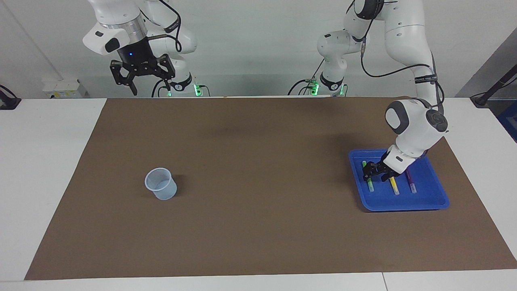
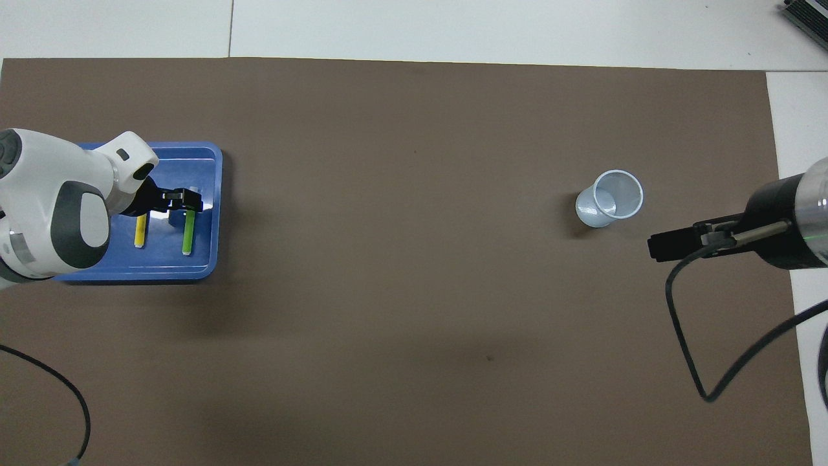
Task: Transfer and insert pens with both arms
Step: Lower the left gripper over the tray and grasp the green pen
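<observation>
I see the three pens lying side by side in the blue tray [image 1: 428,200] at the left arm's end of the brown mat [image 1: 258,226]. The green pen [image 1: 369,184] lies toward the table's middle, the yellow pen [image 1: 394,186] next to it, the purple pen [image 1: 410,182] on the outer side. My left gripper [image 1: 373,173] is down in the tray at the green pen's end farther from the robots, its fingers set either side of that pen; I cannot tell whether they are clamping it. The right gripper [image 1: 142,79] hangs high with its fingers spread and nothing in them, the arm waiting at its own end. A pale translucent cup [image 1: 160,184] stands upright on the mat toward the right arm's end.
</observation>
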Available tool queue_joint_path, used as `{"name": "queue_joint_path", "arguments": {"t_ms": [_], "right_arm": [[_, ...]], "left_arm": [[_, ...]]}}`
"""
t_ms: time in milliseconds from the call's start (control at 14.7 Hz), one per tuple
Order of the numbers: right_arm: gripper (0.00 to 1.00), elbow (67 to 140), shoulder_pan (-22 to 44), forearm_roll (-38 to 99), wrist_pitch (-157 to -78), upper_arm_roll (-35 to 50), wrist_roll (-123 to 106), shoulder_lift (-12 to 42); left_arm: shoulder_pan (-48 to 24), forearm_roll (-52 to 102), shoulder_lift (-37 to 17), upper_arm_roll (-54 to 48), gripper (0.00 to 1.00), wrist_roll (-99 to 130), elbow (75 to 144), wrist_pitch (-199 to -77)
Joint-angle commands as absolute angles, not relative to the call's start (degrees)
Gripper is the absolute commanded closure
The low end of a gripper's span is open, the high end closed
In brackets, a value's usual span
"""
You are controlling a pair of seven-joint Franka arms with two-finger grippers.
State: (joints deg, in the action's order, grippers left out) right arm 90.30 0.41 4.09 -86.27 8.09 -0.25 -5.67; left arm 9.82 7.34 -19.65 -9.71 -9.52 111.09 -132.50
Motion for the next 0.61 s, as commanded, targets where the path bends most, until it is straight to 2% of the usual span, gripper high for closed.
{"name": "queue_joint_path", "arguments": {"t_ms": [0, 136, 409, 545], "right_arm": [[0.0, 91.5, -0.1, 5.4, -86.1, 8.2, -1.9, -8.0], [0.0, 90.9, -0.1, 5.7, -86.6, 8.1, -1.8, -8.3], [0.0, 93.4, 1.0, 6.1, -89.5, 8.5, -1.6, -9.0], [0.0, 95.6, 1.1, 8.1, -89.9, 8.5, 1.1, -8.9]], "left_arm": [[9.8, 7.6, -19.2, -9.7, 0.25, -9.1, 112.6, -134.6], [9.8, 7.6, -19.2, -9.7, 0.3, -9.1, 113.0, -134.9], [9.7, 7.6, -18.9, -9.7, 0.32, -9.1, 114.5, -136.4], [9.6, 7.6, -18.8, -9.7, 0.41, -9.1, 114.6, -136.4]]}}
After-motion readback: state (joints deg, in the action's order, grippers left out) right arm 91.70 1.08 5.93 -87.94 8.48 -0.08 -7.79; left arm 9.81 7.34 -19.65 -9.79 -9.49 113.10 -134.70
